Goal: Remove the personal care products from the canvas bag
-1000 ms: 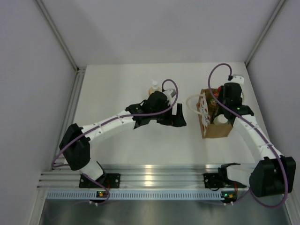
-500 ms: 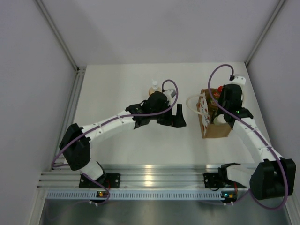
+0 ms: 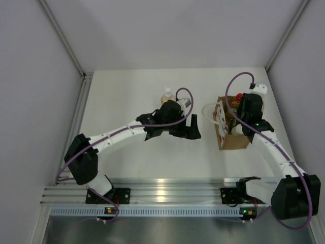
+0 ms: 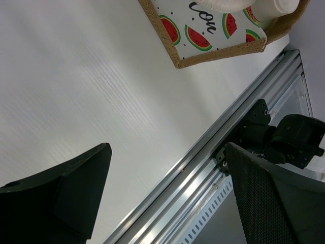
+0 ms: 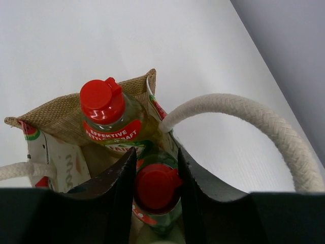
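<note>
A red-capped dark green bottle (image 5: 156, 187), mostly hidden inside the small brown canvas bag (image 5: 61, 114), is clamped by the right gripper (image 5: 156, 163); the left gripper (image 4: 167, 180) is held apart.

Right pincer (image 5: 155, 170) clamps the red-capped green bottle (image 5: 155, 187) — inside the canvas bag (image 5: 57, 116).

this is a robotics lab test cell, not a lived-in room. a bare white table (image 3: 127, 86) sits boxed in by plain pale grey panels (image 3: 172, 30) on the left, far and right sides, joined at the far corners by slim metal posts (image 3: 63, 38). along the near edge runs a ribbed aluminium rail (image 3: 172, 188) with a slotted cable strip (image 3: 152, 210) in front of it. the left arm (image 3: 122, 133) and the right arm (image 3: 271, 152) are bolted to that rail, with purple cables (image 3: 237, 73) looped along them.
</note>
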You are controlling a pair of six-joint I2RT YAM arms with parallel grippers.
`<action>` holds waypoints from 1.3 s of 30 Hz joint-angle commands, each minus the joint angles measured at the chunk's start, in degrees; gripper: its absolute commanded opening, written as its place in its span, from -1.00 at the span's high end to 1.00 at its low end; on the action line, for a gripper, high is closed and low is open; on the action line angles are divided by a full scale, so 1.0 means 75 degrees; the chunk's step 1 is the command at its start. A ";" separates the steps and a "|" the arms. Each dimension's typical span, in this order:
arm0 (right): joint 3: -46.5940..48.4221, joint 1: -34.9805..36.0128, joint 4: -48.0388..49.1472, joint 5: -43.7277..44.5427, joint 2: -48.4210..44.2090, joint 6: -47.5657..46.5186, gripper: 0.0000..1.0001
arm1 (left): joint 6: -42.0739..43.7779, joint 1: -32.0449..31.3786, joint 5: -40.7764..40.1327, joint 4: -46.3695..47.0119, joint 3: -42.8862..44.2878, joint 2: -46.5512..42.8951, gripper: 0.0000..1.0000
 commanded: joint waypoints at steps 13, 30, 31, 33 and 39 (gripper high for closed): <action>0.0060 -0.0140 0.1364 -0.0319 -0.0852 -0.0515 1.00 | 0.0131 -0.0047 -0.0115 0.0303 -0.0312 -0.0617 -0.97; 0.0435 -0.0128 0.1306 -0.0496 -0.1146 -0.0610 1.00 | 0.0190 -0.0047 -0.1170 0.0303 -0.0769 -0.1496 -0.97; 0.0435 -0.0128 0.1306 -0.0496 -0.1111 -0.0633 1.00 | 0.0201 -0.0047 -0.1217 0.0303 -0.0781 -0.1531 -0.97; 0.0412 -0.0128 0.1306 -0.0496 -0.0994 -0.0645 1.00 | 0.0201 -0.0047 -0.1229 0.0303 -0.0816 -0.1543 -0.97; 0.0365 -0.0128 0.1423 -0.0718 -0.0783 -0.0551 1.00 | 0.0190 -0.0047 -0.1217 0.0291 -0.0863 -0.1531 -0.97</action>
